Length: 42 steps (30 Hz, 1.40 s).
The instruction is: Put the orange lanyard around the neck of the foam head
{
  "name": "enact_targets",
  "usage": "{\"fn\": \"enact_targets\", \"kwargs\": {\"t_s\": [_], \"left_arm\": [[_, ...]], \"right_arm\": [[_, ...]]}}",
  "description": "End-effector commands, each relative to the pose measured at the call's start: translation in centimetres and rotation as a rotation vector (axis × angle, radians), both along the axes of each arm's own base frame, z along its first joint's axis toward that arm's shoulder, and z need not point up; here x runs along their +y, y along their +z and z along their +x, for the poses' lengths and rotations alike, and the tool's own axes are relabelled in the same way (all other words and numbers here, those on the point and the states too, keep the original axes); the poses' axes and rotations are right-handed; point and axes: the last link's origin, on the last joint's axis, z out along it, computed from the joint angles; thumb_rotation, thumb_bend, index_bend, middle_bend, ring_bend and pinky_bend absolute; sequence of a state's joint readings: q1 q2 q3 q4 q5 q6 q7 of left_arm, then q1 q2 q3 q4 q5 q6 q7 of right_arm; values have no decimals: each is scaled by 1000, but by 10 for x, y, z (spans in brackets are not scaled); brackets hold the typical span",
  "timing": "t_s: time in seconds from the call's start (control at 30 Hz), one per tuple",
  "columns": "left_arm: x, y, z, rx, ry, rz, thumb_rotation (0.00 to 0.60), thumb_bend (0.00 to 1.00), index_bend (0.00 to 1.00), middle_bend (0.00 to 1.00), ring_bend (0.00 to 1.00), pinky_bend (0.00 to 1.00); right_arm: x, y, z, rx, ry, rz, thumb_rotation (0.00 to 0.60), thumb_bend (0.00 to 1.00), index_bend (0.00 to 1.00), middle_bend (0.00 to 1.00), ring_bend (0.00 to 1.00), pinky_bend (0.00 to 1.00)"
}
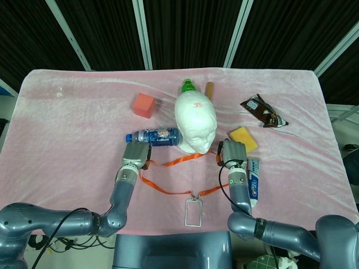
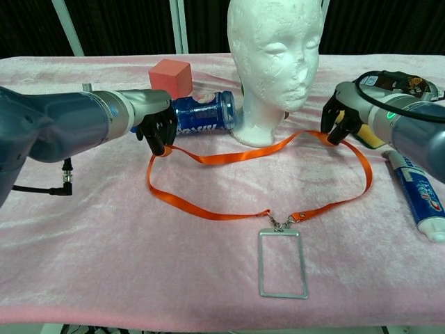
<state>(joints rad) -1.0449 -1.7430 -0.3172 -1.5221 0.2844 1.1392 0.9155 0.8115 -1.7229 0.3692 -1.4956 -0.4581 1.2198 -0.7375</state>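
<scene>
The white foam head point(image 1: 195, 122) point(image 2: 276, 56) stands upright at the table's middle, facing me. An orange lanyard point(image 2: 240, 156) point(image 1: 179, 159) lies looped in front of its base, with a clear badge holder point(image 2: 282, 263) point(image 1: 193, 212) at the near end. My left hand point(image 2: 157, 125) point(image 1: 136, 154) pinches the loop's left end just above the cloth. My right hand point(image 2: 342, 118) point(image 1: 232, 152) pinches the loop's right end, right of the head's base.
A blue water bottle point(image 2: 201, 113) lies against the head's left side, a red cube point(image 2: 170, 75) behind it. A toothpaste tube point(image 2: 417, 195), yellow sponge point(image 1: 243, 138) and brown wrapper point(image 1: 262, 111) lie to the right. A green-capped bottle point(image 1: 188, 86) stands behind the head. Pink cloth point(image 2: 104, 257) covers the table.
</scene>
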Motion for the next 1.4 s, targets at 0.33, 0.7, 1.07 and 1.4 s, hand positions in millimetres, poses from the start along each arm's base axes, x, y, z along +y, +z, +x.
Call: {"fn": "enact_targets", "kwargs": {"t_s": [0.33, 0.7, 1.07, 1.4], "left_arm": [[-11, 19, -6, -85, -21, -20, 600, 459, 678, 512, 320, 387], [-14, 34, -4, -185, -70, 10, 600, 459, 679, 513, 320, 387], [-18, 44, 1, -350, -97, 9, 600, 458, 680, 514, 320, 387], [-18, 62, 11, -493, -121, 34, 600, 459, 681, 516, 320, 387]], "right_arm": [[10, 11, -7, -19, 6, -1, 600, 570, 888, 355, 388, 335], [17, 28, -5, -75, 15, -28, 600, 571, 899, 355, 387, 335], [25, 62, -2, -173, 35, -93, 600, 572, 910, 355, 388, 335], [26, 111, 10, -238, 87, -174, 600, 572, 917, 355, 388, 335]]}}
